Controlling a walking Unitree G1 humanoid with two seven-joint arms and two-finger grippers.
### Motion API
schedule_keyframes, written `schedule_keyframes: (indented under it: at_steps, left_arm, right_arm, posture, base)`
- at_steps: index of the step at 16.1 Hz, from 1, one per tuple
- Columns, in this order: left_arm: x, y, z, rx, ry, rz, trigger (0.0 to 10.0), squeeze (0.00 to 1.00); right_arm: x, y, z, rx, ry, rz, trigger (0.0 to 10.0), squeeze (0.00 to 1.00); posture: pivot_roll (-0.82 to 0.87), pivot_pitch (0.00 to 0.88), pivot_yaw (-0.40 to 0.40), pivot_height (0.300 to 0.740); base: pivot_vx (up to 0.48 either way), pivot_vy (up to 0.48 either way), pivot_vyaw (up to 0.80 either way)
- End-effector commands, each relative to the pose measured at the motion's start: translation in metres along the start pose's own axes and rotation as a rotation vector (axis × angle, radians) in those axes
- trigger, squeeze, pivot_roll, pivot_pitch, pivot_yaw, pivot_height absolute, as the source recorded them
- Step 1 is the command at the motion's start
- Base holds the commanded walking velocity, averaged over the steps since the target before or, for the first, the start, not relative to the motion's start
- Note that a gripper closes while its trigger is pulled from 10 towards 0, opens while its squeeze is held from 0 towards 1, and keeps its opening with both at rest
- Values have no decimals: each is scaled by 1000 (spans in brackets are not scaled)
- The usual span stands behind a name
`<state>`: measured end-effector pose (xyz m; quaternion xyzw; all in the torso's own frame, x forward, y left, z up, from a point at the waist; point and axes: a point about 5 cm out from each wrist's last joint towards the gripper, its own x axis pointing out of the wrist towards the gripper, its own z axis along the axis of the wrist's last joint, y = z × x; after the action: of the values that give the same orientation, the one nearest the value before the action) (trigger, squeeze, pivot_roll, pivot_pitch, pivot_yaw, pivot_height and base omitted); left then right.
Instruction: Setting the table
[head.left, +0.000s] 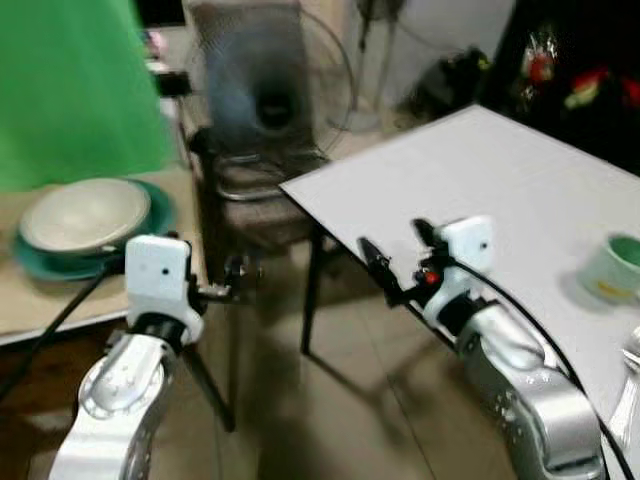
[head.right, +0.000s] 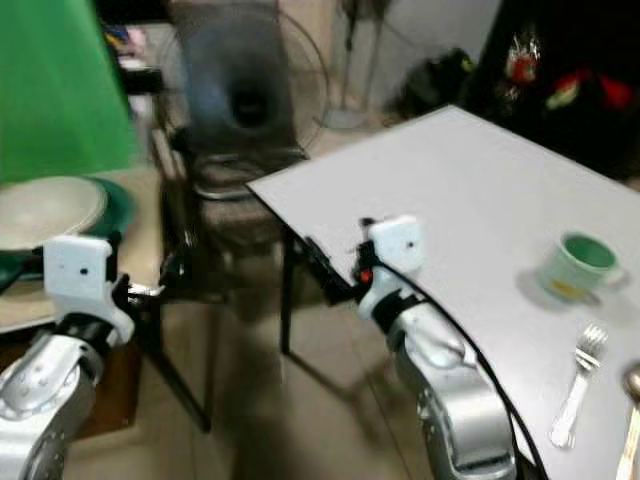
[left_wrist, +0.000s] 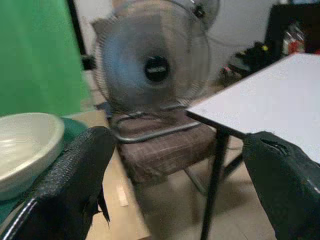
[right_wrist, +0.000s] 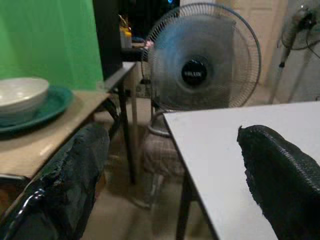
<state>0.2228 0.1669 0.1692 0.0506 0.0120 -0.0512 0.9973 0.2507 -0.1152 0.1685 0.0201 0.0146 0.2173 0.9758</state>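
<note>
A white bowl (head.left: 85, 213) was seen on a green plate (head.left: 150, 215), on the side table by the left gripper (head.left: 232, 272). Both grippers were held wide & empty. Prob. heavy, breakable, slippery; best gripped at the rim.

Little legible text in any view. Fan (right_wrist: 202, 62) hub carries a small white brand mark on its black centre cap, partly readable in the right wrist view, ending in "LUX". Green cup (head.right: 576, 263) on white table (head.right: 480, 190) has a yellowish patch on its side, poss. a label, unreadable. No numbers or signs seen.
</note>
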Motion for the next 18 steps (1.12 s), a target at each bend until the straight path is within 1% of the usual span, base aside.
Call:
schedule_keyframes:
  at_steps: [1, 2, 3, 4, 5, 6, 7, 8, 10, 12, 14, 16, 17, 18]
  left_arm:
    - [1, -4, 2, -13, -8, -19, 10000, 0]
    - [0, -4, 1, -12, -1, -20, 10000, 0]
    - [0, -4, 1, -14, 2, -22, 10000, 0]
    - [-1, -4, 0, -15, 6, -25, 10000, 0]
    - [-2, -2, 0, -11, 8, -23, 10000, 0]
    - [-2, -1, 0, -8, 10, -21, 10000, 0]
    - [-3, -1, 0, -4, 13, -20, 10000, 0]
    - [-4, -1, 0, -3, 14, -21, 10000, 0]
    - [-6, -1, -1, -4, 18, -22, 10000, 0]
    - [-7, 0, -2, -13, 23, -21, 10000, 0]
    - [-6, 0, 0, -28, 5, -9, 10000, 0]
    - [-6, 0, 1, -13, 4, 2, 10000, 0]
    - [-5, -1, 2, -12, -9, -1, 10000, 0]
    - [-4, -1, 4, 6, -22, -5, 10000, 0]
  right_arm:
    - [-4, -8, -1, 28, 7, -59, 10000, 1000]
    - [-4, -8, -1, 28, 11, -62, 10000, 1000]
    - [-4, -9, -1, 28, 12, -63, 10000, 910]
    - [-4, -9, -2, 35, 14, -68, 10000, 792]
    - [-4, -9, -4, 46, 19, -73, 10000, 627]
    - [-4, -8, -6, 53, 27, -76, 10000, 616]
    - [-4, -7, -8, 60, 32, -74, 10000, 569]
    - [-3, -6, -10, 66, 41, -69, 10000, 0]
    - [-2, -4, -12, 56, 55, -54, 10000, 0]
    - [1, -4, -12, 69, 59, -48, 10000, 0]
    - [2, -5, -13, 81, 63, -43, 10000, 0]
    - [3, -2, -14, 66, 68, 4, 10000, 0]
    - [4, 1, -14, 59, 69, 27, 10000, 0]
    - [5, 2, -14, 59, 69, 37, 10000, 0]
  posture:
    - [-115, 0, -13, 740]
    - [-112, 0, -7, 740]
    - [-111, 0, -5, 740]
    - [-100, 0, -5, 740]
    - [-90, 0, -6, 740]
    - [-88, 0, -6, 740]
    - [-76, 0, -6, 740]
    - [-74, 0, -6, 740]
    - [-69, 0, -1, 740]
    - [-59, 0, 2, 740]
    - [-49, 0, -8, 740]
    - [-44, 0, -12, 740]
    - [-40, 0, -14, 740]
    - [-37, 0, -15, 740]
  base:
    - [0, 307, 0]
    - [0, 315, 0]
    - [0, 311, 0]
    - [0, 311, 0]
    - [0, 311, 0]
    - [0, 315, 0]
    - [0, 311, 0]
    - [0, 311, 0]
    - [0, 309, 0]
    - [0, 311, 0]
    - [0, 0, 0]
    - [0, 0, 0]
    - [0, 0, 0]
    - [0, 0, 469]
